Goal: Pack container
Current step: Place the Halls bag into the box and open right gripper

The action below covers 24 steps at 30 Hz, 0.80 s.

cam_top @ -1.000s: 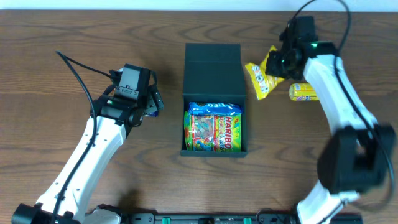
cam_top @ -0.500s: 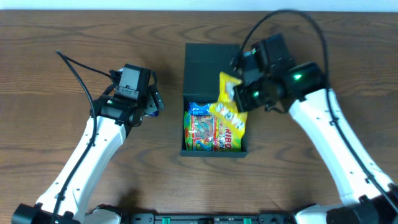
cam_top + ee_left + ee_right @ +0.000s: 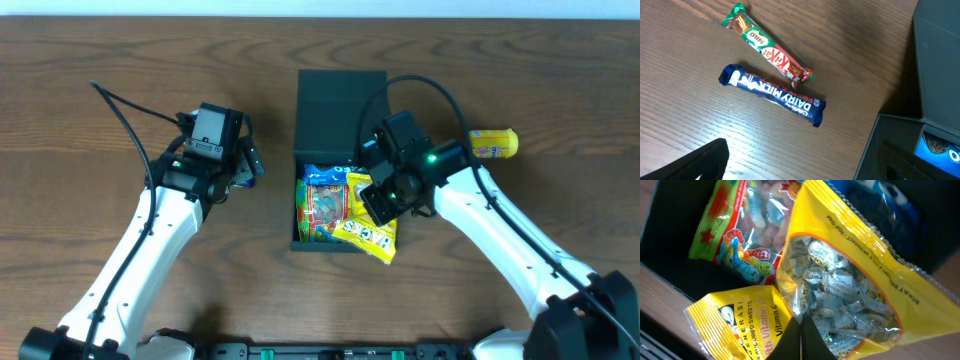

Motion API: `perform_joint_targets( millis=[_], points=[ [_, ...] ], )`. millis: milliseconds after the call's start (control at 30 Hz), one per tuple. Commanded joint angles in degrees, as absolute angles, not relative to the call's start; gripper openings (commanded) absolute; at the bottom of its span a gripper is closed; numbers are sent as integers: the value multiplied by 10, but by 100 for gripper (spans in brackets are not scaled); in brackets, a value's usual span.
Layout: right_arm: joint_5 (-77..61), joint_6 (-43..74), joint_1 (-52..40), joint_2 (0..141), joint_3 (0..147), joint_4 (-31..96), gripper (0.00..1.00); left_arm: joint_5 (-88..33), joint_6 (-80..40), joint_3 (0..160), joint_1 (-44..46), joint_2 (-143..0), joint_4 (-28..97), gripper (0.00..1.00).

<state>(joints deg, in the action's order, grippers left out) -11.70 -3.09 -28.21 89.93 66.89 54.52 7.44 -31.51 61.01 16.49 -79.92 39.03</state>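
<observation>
The dark teal container [image 3: 340, 100] stands at mid-table with its flap lid folded back. A Haribo gummy bag [image 3: 322, 208] lies inside it. My right gripper [image 3: 386, 196] is shut on a yellow bag of sweets [image 3: 371, 233], which hangs over the box's front right corner. In the right wrist view the fingers [image 3: 801, 330] pinch the yellow bag [image 3: 850, 285] above the Haribo bag [image 3: 742, 235] and a blue packet [image 3: 890, 200]. My left gripper [image 3: 244, 164] is open and empty to the left of the container [image 3: 940, 75].
A KitKat bar [image 3: 769, 50] and a Dairy Milk bar [image 3: 774, 96] lie on the wood left of the container, beneath my left gripper [image 3: 800, 170]. A small yellow packet [image 3: 493, 143] lies to the right of the box.
My right arm carried the yellow bag from the table right of the container, across the lid, down to the box's front right. The left arm has not moved.
</observation>
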Motion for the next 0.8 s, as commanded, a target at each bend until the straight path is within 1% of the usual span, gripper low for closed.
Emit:
perform_joint_targets(
  millis=[0,300,333,367,400,433,467,500,533,600,633,667,700,767],
  points=[
    [-114,-76,-294,900,665,536,2,74,-317,610,162,-798,392,95],
    [-102,-99,-294,900,665,517,2,74,-317,610,162,-798,392,95],
    [-94,-99,-294,900,665,519,15,74,-317,610,162,-798,391,95],
    [-90,-99,-294,900,665,521,51,74,-317,610,162,-798,392,95],
    [-90,-96,-294,900,665,520,62,74,-317,610,162,-798,392,95],
    [-90,-88,-294,900,667,518,66,74,-317,610,162,-798,392,95],
    [-90,-77,-293,898,669,517,67,74,-317,610,162,-798,392,95],
    [-90,-64,-291,894,674,516,65,74,-317,610,162,-798,392,95],
    [-91,-57,-291,890,679,517,59,74,-317,610,162,-798,392,95],
    [-92,-56,-292,876,688,518,14,74,-317,610,162,-798,392,95],
    [-91,-57,-292,867,688,519,2,74,-317,610,162,-798,392,95],
    [-81,-56,-292,863,688,521,1,74,-317,610,162,-798,392,95],
    [-41,-34,-290,857,688,525,1,74,-317,610,162,-798,392,95],
    [62,53,-273,854,688,527,2,74,-317,610,162,-798,392,95]
  ],
)
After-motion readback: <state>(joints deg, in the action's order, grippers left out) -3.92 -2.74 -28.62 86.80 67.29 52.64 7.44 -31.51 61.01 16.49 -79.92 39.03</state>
